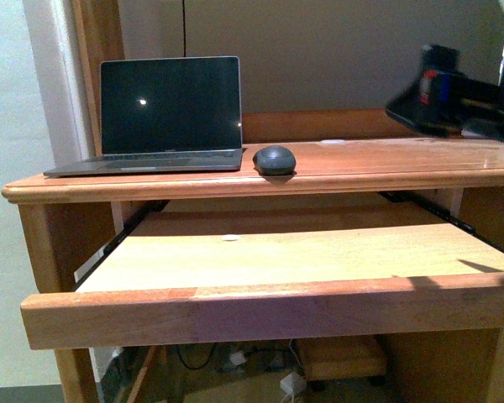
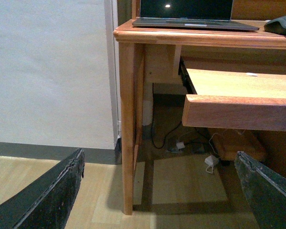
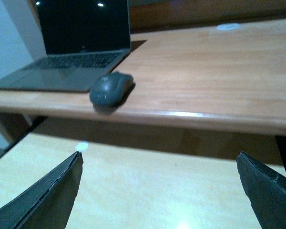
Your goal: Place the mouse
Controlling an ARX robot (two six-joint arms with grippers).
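The mouse [image 1: 275, 159] rests on the wooden counter [image 1: 386, 159], near its front edge and free of any grip. Below the counter top, a pale pull-out shelf [image 1: 302, 252] is drawn forward, bare but for a small white speck [image 1: 229, 238]. An open laptop [image 1: 170, 109] with a dark screen stands on the left part of the counter. The mouse lies just beside its right front corner; I cannot tell whether they touch. The right arm [image 1: 454, 92] shows blurred above the counter's right end. The right end effector [image 3: 157, 195] has its fingers spread apart over the shelf, holding nothing, well apart from the mouse. The left end effector [image 2: 157, 195] is also spread and empty, low near the counter's left leg [image 2: 127, 129].
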